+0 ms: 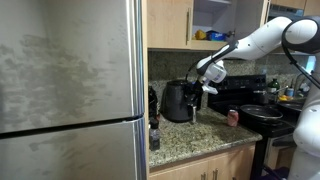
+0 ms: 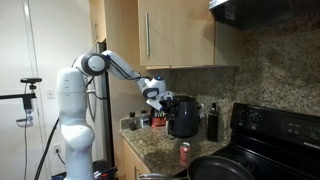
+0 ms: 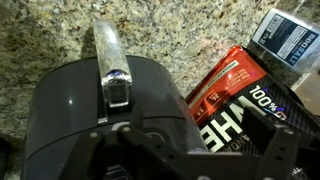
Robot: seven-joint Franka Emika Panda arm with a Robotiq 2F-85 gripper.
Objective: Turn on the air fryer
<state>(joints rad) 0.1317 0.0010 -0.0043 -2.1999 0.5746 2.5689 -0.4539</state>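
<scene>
The air fryer (image 1: 180, 101) is black, glossy and rounded, and stands on the granite counter against the back wall in both exterior views (image 2: 184, 116). In the wrist view its top and silver-trimmed drawer handle (image 3: 112, 70) fill the left half. My gripper (image 1: 207, 80) hovers just in front of the fryer, pointing down, and also shows in an exterior view (image 2: 157, 99). In the wrist view its fingers (image 3: 190, 150) appear apart and hold nothing. I cannot see the fryer's controls clearly.
A red and black box (image 3: 235, 95) stands beside the fryer. A red can (image 1: 233, 117) sits near the counter's edge. A black stove with pans (image 1: 265, 110) is to one side, a steel fridge (image 1: 70, 90) to the other. A dark bottle (image 2: 212, 120) stands behind. Cabinets hang overhead.
</scene>
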